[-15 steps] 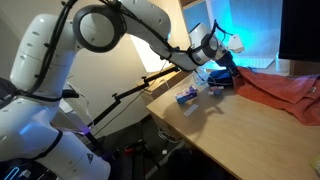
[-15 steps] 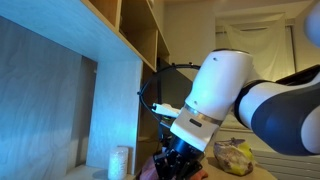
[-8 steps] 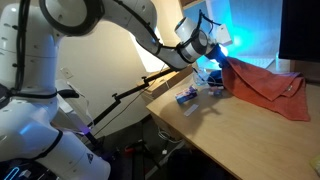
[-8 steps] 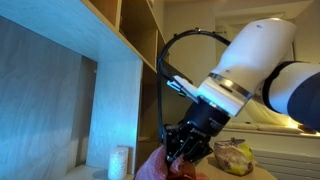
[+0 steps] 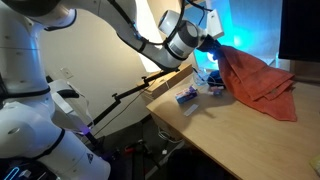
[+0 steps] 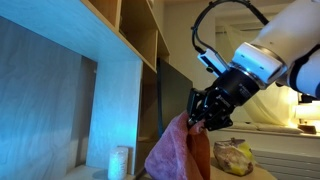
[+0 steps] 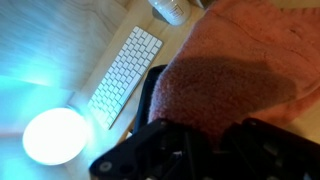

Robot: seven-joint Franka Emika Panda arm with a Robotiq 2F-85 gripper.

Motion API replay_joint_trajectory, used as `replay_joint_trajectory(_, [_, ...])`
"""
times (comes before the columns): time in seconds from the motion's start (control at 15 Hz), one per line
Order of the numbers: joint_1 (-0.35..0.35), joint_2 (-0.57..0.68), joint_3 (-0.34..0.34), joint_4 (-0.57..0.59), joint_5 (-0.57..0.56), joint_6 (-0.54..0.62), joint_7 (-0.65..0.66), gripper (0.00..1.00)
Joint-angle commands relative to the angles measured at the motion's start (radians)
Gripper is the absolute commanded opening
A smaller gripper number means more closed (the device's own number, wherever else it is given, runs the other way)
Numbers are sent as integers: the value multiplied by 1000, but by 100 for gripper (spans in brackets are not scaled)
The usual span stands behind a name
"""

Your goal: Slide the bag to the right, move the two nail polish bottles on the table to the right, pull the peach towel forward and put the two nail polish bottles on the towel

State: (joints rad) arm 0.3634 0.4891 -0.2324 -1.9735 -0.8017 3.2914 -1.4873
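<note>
The gripper (image 6: pixel 203 122) is clamping a bunched corner of the peach towel (image 5: pixel 255 80), its fingers pinched tight on the cloth. In an exterior view the towel is hanging from the grip toward 5 o'clock, its lower part draping onto the wooden table (image 5: pixel 225 135). At 7 o'clock from the gripper there, a flat blue-and-white packet (image 5: pixel 186 97) is lying near the table edge. Just beside it, at its 2 o'clock, some small pale items (image 5: pixel 213 88) are sitting, too blurred to name.

The bag (image 6: pixel 232 157) is resting on the table at 4 o'clock from the gripper, clear of the hanging cloth. Its wrinkly yellowish plastic is showing pale and dark bits inside, but what they are cannot be told. A white cylinder (image 6: pixel 120 162) is standing at 8 o'clock, beneath the wooden shelf (image 6: pixel 135 45).

In the wrist view the towel is filling the 1 o'clock side. A white keyboard (image 7: pixel 125 72) is lying at 10 o'clock, and a glowing round light (image 7: pixel 55 135) is shining at 8 o'clock.
</note>
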Motion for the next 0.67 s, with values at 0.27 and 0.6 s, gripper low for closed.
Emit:
replay_joint_trajectory(0.27, [338,-90,-383,-164,48,-35,139,2])
replay_joint_trajectory(0.6, [558,-28,-648,-230,139,-82,321,2])
